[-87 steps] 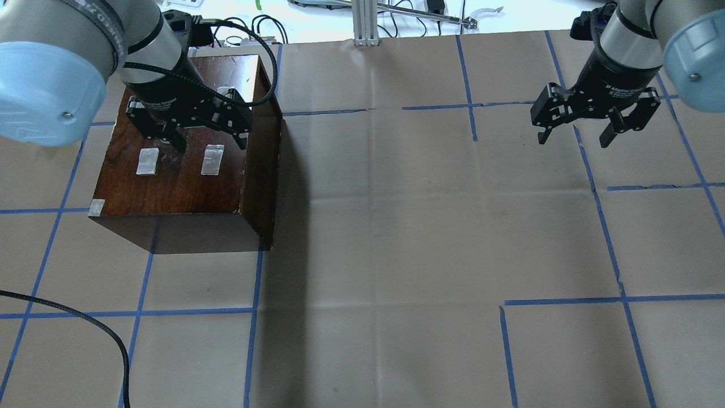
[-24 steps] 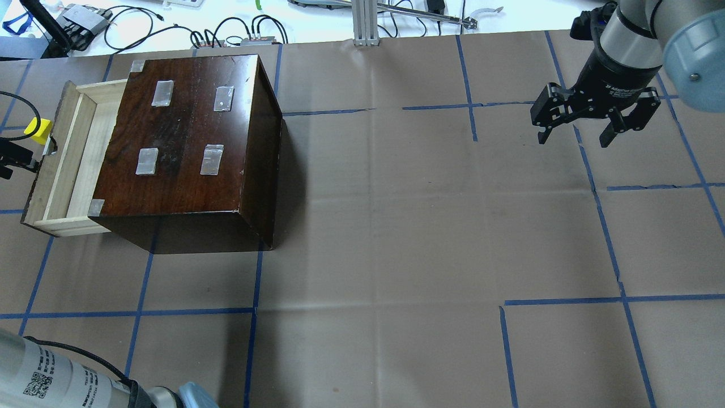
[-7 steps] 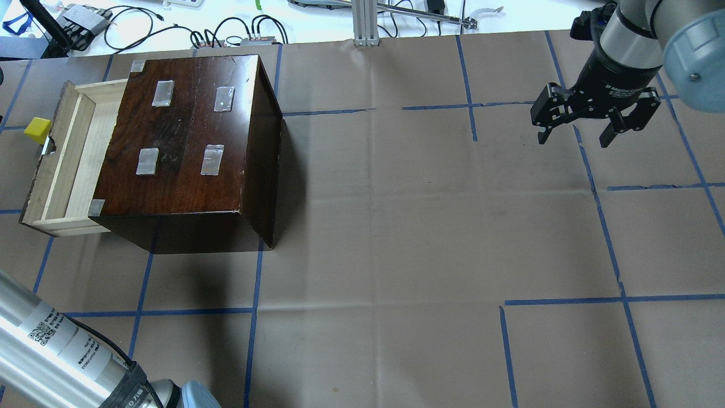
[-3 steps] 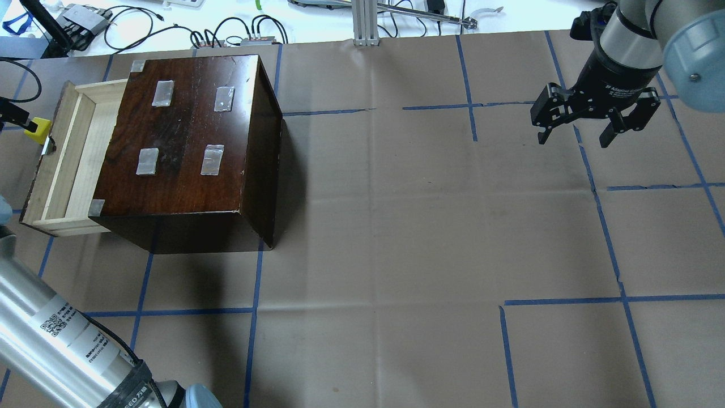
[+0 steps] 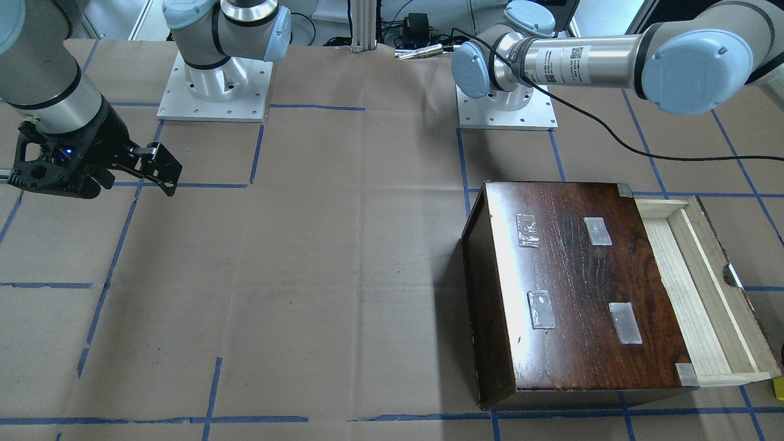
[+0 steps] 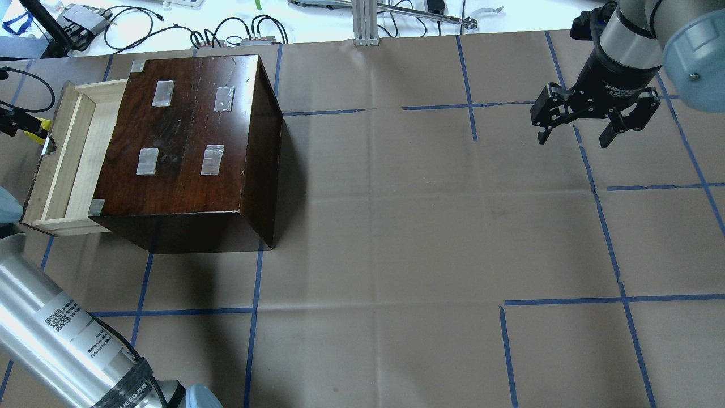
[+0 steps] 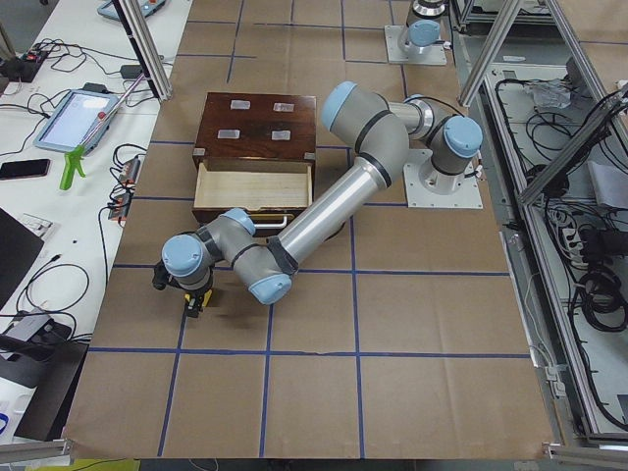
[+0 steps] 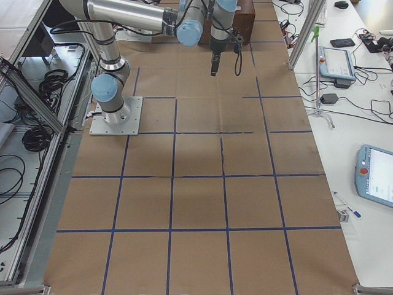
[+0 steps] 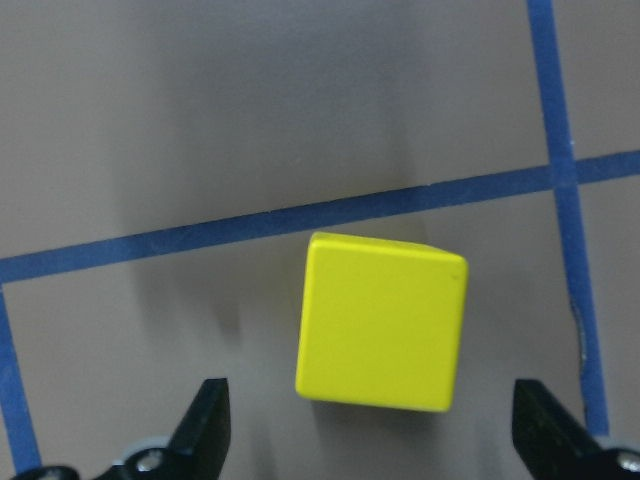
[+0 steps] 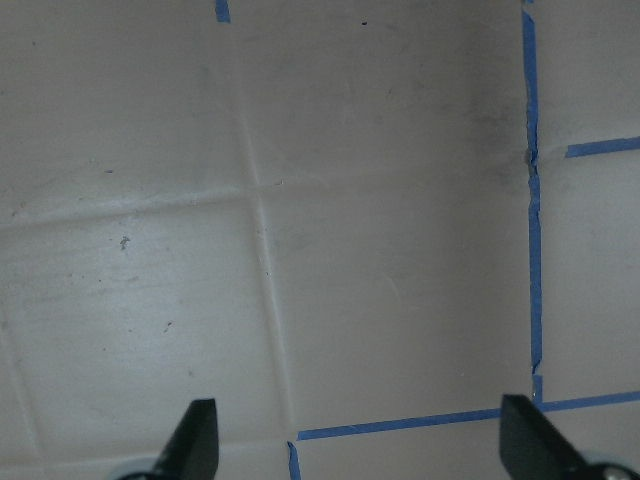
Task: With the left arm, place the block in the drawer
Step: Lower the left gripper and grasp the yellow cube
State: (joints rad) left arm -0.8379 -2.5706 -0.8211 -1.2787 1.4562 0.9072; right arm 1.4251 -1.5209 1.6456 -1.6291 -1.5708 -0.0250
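The yellow block (image 9: 383, 322) lies on the brown paper beside a blue tape line, just outside the drawer's notched front. In the left wrist view my left gripper (image 9: 375, 440) is open, with one finger (image 9: 205, 425) on each side of the block and not touching it. In the overhead view the left gripper (image 6: 25, 123) reaches in at the left edge and partly covers the block (image 6: 44, 126). The drawer (image 6: 68, 153) is pulled out of the dark box (image 6: 187, 136) and shows an empty pale floor. My right gripper (image 6: 574, 139) is open and empty, far off above the paper.
The dark wooden box (image 5: 576, 294) has several grey tape patches on its top. The left arm's silver forearm (image 6: 62, 340) crosses the near left corner of the overhead view. Cables and devices (image 6: 85, 22) lie beyond the table's far edge.
The drawer, shut 12.5 s ago, stands pulled out. In the last second my left gripper has moved slightly further in at the left edge and now partly covers the block. The right arm has not moved.
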